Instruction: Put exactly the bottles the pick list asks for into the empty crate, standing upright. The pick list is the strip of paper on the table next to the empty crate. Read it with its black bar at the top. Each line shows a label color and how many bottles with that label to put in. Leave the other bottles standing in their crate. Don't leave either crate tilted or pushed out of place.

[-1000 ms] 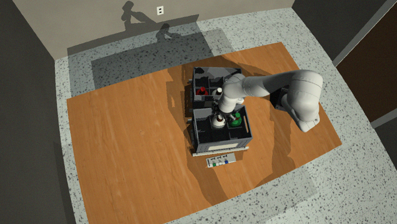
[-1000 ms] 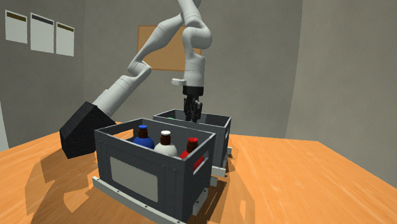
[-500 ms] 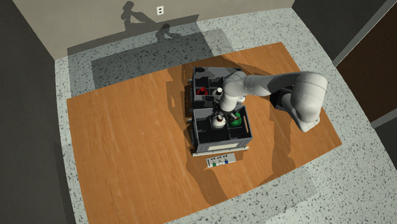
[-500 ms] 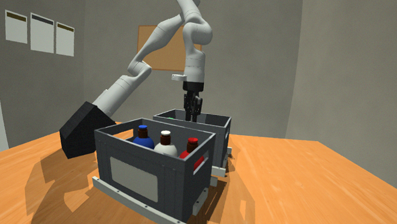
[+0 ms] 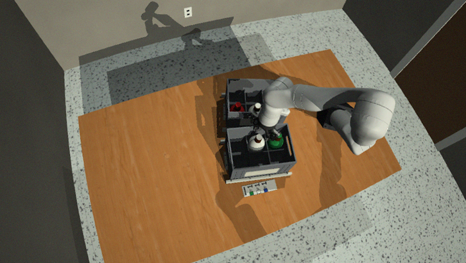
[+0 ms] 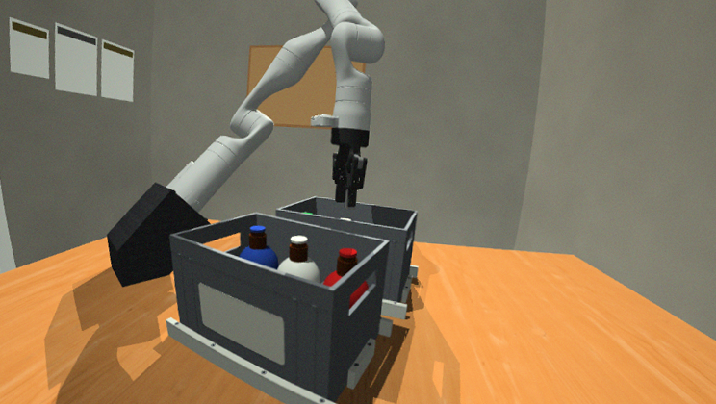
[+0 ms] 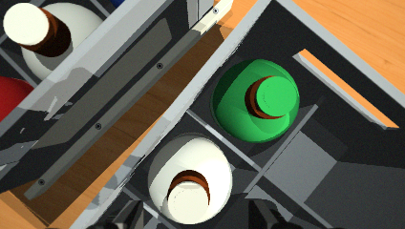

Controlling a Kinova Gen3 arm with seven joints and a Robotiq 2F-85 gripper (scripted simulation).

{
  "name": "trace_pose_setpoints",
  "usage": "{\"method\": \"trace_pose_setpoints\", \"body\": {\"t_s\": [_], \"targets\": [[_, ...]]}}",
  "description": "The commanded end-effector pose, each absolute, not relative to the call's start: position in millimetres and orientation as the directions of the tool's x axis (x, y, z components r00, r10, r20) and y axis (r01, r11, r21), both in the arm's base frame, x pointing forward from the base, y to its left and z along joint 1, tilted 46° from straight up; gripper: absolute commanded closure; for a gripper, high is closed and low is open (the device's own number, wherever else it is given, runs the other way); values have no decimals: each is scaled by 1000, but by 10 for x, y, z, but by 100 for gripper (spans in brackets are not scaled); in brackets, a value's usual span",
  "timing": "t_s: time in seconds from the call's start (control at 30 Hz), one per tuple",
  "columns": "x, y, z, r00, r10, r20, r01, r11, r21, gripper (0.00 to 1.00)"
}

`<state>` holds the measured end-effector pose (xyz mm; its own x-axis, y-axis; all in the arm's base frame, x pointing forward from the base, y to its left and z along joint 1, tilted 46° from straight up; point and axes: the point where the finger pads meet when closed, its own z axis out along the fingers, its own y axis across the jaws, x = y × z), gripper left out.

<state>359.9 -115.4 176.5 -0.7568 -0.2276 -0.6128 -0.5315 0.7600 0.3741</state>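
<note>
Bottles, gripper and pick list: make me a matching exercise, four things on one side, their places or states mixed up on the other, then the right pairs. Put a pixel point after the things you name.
1. Green bottle (image 5: 276,143) (image 6: 307,213) (image 7: 258,100)
2. Gripper (image 5: 265,131) (image 6: 345,203) (image 7: 196,217)
3. Red bottle (image 5: 236,108) (image 6: 337,279) (image 7: 12,97)
4. Pick list (image 5: 261,188)

A. Flat on the table (image 5: 148,160) (image 6: 513,326) (image 7: 377,19)
B. In the crate farther from the paper strip
C. Open, holding nothing
D. In the crate nearer the paper strip

Right pairs: 1-D, 2-C, 3-B, 4-A

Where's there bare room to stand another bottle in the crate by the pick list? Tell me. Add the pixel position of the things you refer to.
Two bare cells lie along the crate's (image 5: 259,167) label side, in front of the white bottle (image 5: 256,143) (image 7: 216,167) and the green bottle (image 5: 275,141) (image 7: 229,114). It's crowded on the side toward the other crate (image 5: 233,79) (image 6: 256,312), where both bottles stand and the gripper (image 6: 346,204) hangs above.
</note>
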Motion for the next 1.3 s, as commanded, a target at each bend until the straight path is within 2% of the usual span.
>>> {"method": "trace_pose_setpoints", "body": {"t_s": [0.0, 1.27], "targets": [[3559, -1249, 1827, -761, -224, -608, -522, 769, 370, 33], [3486, -1366, 1989, -757, -225, -613, -526, 766, 368, 33]]}}
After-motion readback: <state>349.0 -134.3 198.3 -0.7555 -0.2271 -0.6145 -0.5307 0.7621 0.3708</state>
